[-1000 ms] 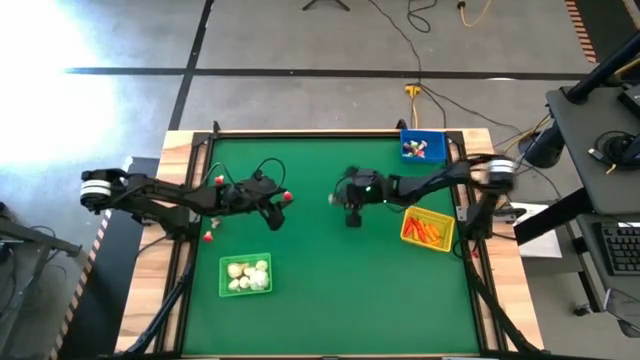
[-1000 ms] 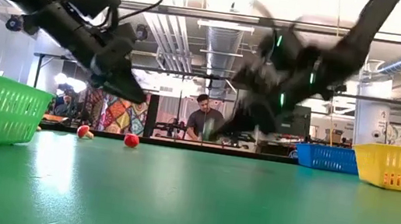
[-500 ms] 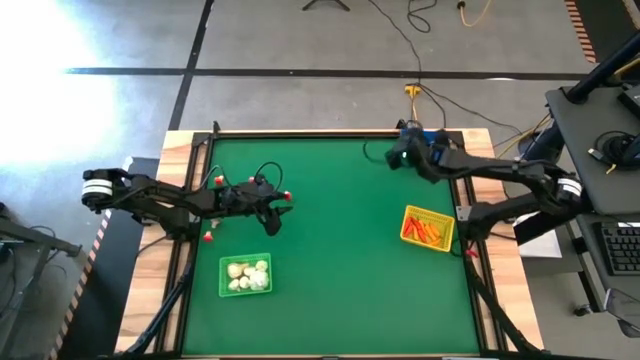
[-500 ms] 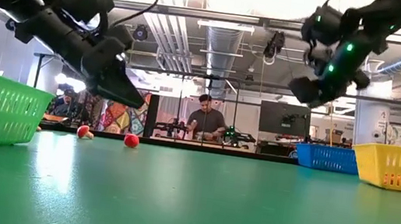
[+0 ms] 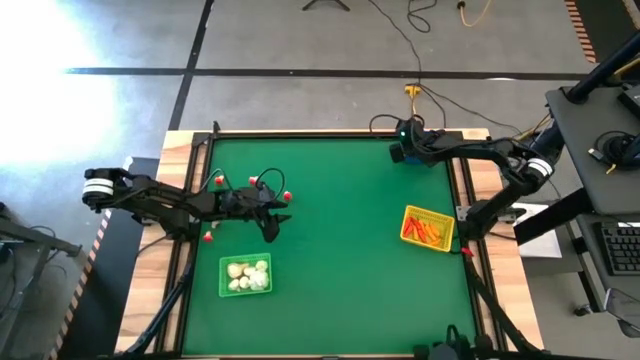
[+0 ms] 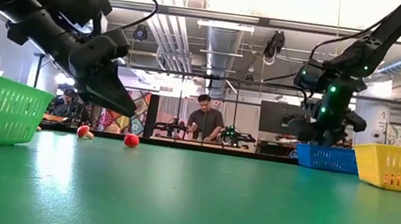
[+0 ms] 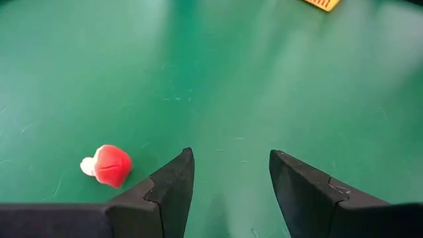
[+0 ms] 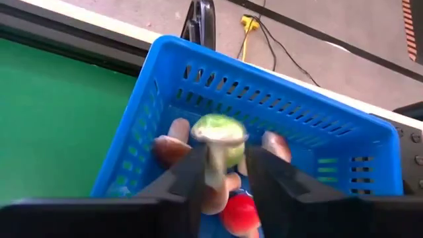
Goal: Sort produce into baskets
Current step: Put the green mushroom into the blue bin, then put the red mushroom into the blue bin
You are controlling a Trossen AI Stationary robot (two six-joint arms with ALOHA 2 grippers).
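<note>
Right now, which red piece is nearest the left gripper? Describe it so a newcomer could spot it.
Start at the green table and find the left gripper, open above its left half. The piece is the red-and-white radish, lying alone on bare mat just beside the gripper's fingers. Unlike the whitish bulbs in the green basket, it is red, loose and outside any basket.

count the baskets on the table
3: the green basket near the front left, the yellow basket on the right, and the blue basket at the far right corner, mostly hidden under the right hand from above.
</note>
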